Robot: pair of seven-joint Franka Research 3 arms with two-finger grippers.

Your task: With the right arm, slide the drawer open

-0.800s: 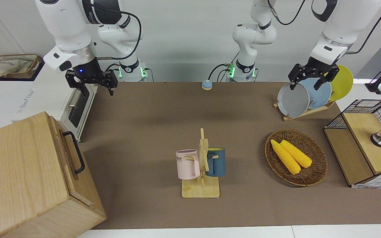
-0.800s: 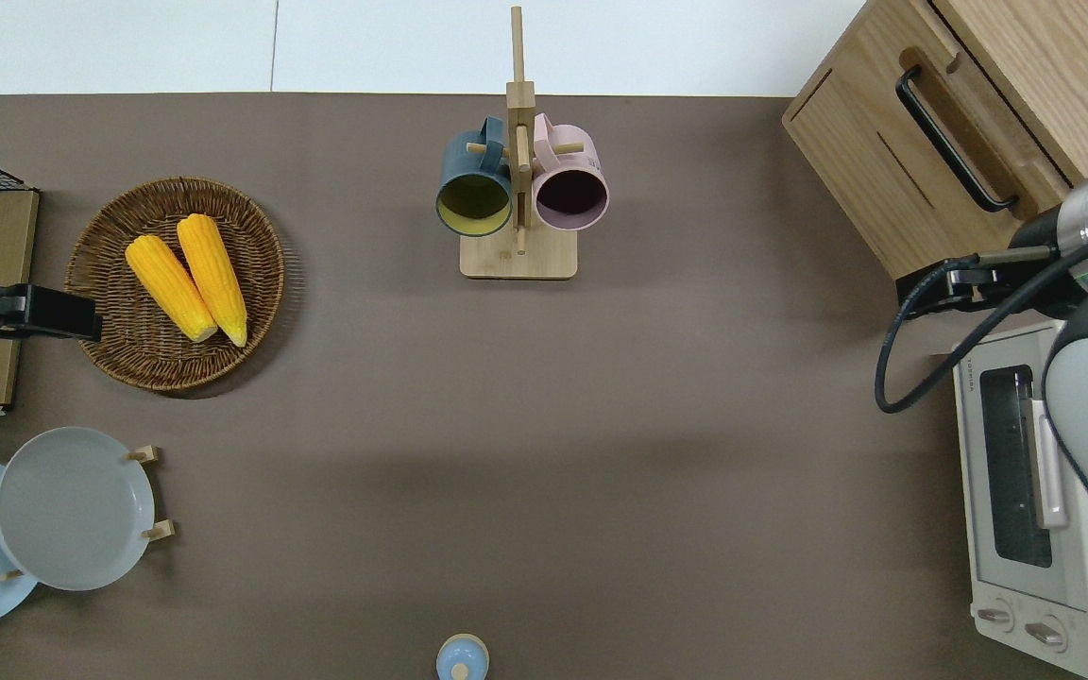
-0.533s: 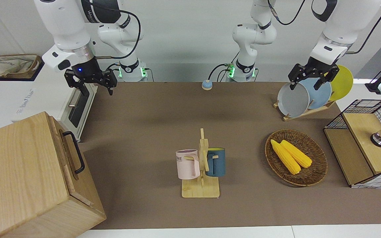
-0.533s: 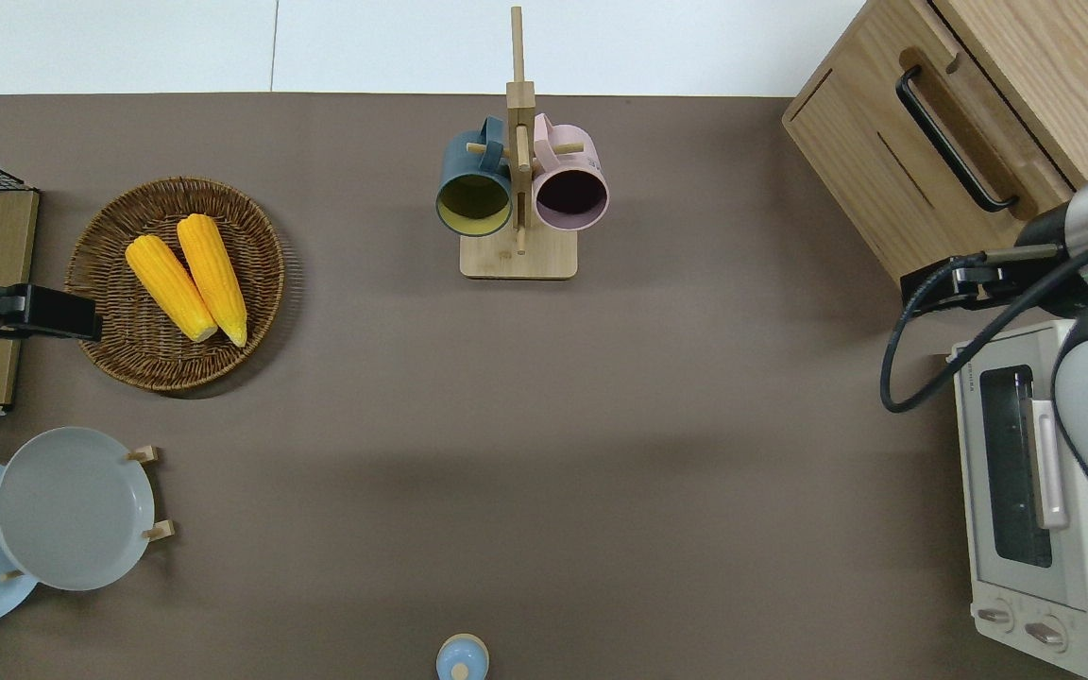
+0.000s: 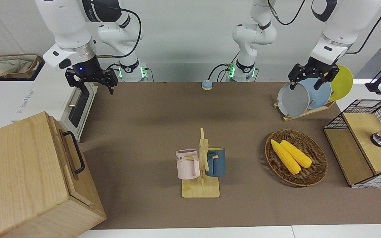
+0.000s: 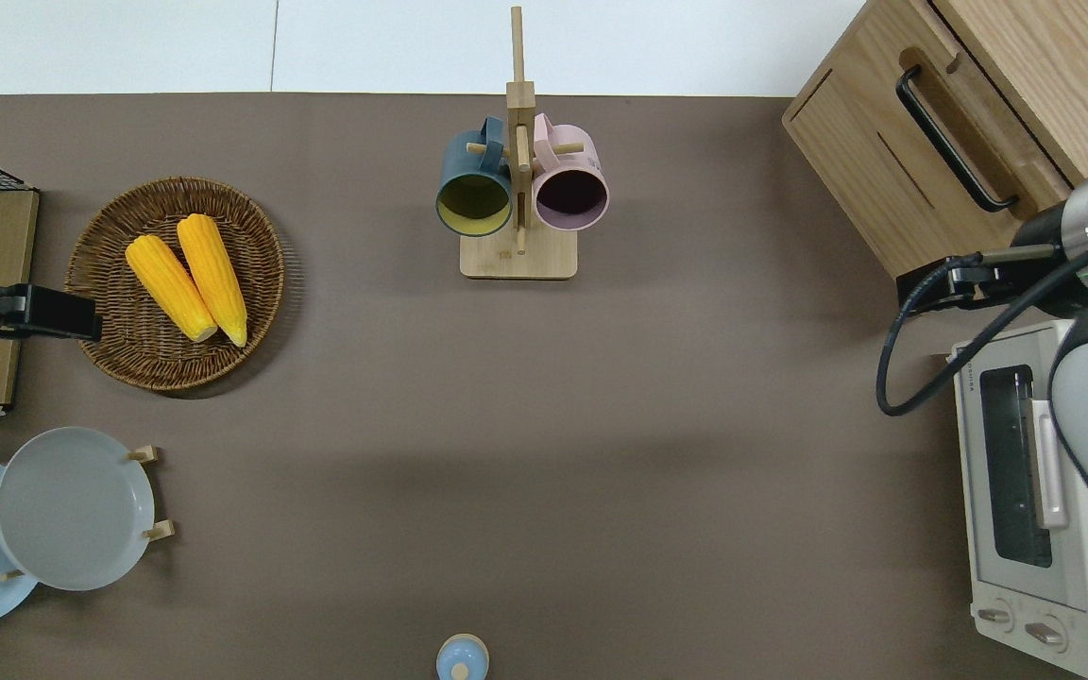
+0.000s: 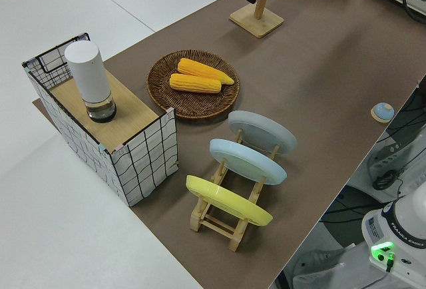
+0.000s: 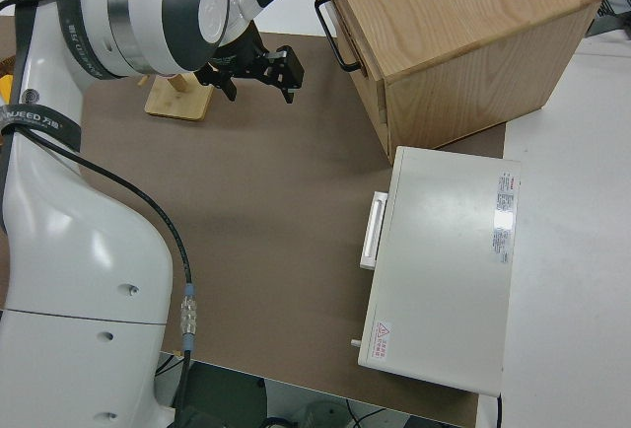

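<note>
The drawer (image 5: pixel 65 148) is a light-wood front with a black bar handle (image 5: pixel 75 152) at the top of the big pale cabinet (image 5: pixel 18 178), at the right arm's end of the table; it sits flush with the cabinet. The drawer handle also shows in the overhead view (image 6: pixel 955 137) and the right side view (image 8: pixel 337 29). My right gripper (image 5: pixel 96 88) is open and empty, in the air over the table beside the cabinet's corner nearest the robots, apart from the handle; it also shows in the right side view (image 8: pixel 258 81). My left gripper (image 5: pixel 304 85) is parked and open.
A white toaster oven (image 5: pixel 78 105) stands beside the cabinet, nearer to the robots. A mug rack (image 5: pixel 201 165) with two mugs is mid-table. A basket of corn (image 5: pixel 296 158), a plate rack (image 5: pixel 306 96) and a wire-mesh box (image 5: pixel 365 145) are at the left arm's end.
My right gripper has held its height and stays open. The drawer and the left arm have not moved.
</note>
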